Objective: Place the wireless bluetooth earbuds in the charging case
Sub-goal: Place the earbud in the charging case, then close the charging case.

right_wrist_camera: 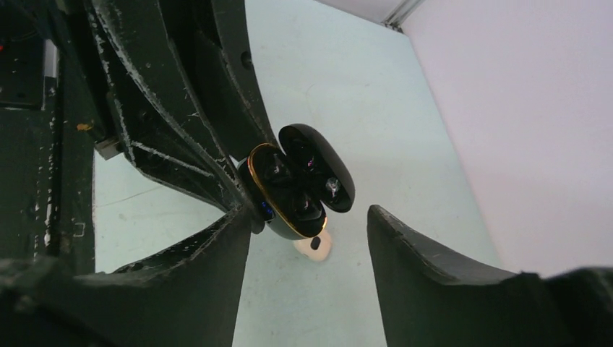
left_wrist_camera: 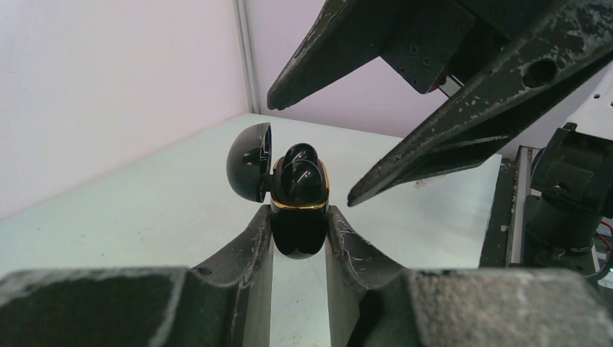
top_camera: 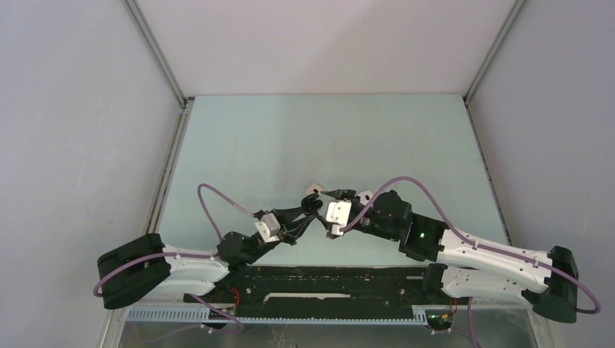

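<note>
Two black earbuds sit side by side in the black case, their glossy tops rising above its gold rim. The lid is swung back to the left in the left wrist view. The left gripper is clamped on the lower body of the case and holds it upright above the table, around the middle and a little toward the near edge. The right gripper hangs just beside the case with its jaws spread apart, holding nothing. A small pale item lies on the table beneath the case; I cannot tell what it is.
</note>
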Motion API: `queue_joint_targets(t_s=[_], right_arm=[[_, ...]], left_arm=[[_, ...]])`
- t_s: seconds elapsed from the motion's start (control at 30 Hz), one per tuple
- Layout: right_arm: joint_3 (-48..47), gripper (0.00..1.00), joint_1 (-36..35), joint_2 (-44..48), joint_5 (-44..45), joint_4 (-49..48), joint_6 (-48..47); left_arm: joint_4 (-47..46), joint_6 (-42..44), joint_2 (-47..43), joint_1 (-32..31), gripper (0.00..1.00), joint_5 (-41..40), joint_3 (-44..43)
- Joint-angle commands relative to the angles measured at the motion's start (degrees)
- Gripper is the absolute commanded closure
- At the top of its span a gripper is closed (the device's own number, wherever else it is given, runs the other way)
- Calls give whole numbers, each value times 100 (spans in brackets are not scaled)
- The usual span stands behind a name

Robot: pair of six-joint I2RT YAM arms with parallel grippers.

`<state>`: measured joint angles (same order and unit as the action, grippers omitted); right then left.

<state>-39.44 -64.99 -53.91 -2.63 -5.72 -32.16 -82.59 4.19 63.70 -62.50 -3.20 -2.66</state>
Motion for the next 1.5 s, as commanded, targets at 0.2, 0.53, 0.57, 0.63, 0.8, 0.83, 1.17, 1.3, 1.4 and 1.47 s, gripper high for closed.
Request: queue_joint_targets(t_s=[0.2, 0.53, 0.57, 0.63, 0.8, 0.83, 1.17, 1.3, 1.4, 1.47], right_arm=[[-1275, 23, 594, 85, -1045, 2296, 444], [-1954, 0, 1202, -82, -2452, 4365, -212], [-2005, 0, 1212, -129, -2442, 4486, -266], [-2108, 0, 1220, -230, -2482, 4691, -439], [-2125, 0, 1199, -449, -2353, 4659, -367], [-2128, 0, 1185, -479, -2355, 4663, -335], [-2107, 1, 664, -489, -2262, 4665, -674], [-2109, 8, 456, -291, -2031, 5032, -1174], [-2112, 9, 462, -120, -1491, 5017, -965], [-2110, 9, 468, 43, -1073, 5040, -956]], left_arm=[[-414, 153, -6, -26, 100, 60, -84], [-487, 13, 195, -26, 100, 666, -171], [-494, -9, 220, -26, 99, 790, -192], [-500, -58, 290, -26, 99, 1059, -244], [-638, -243, 580, -34, 99, 1691, -385], [-684, -290, 658, -34, 99, 1786, -397], [-553, -721, 1023, -30, 100, 1947, -672], [-359, -863, 1061, -6, 100, 1739, -736], [-280, -975, 1126, 39, 100, 1739, -808], [-245, -1030, 1203, 61, 100, 1779, -859]])
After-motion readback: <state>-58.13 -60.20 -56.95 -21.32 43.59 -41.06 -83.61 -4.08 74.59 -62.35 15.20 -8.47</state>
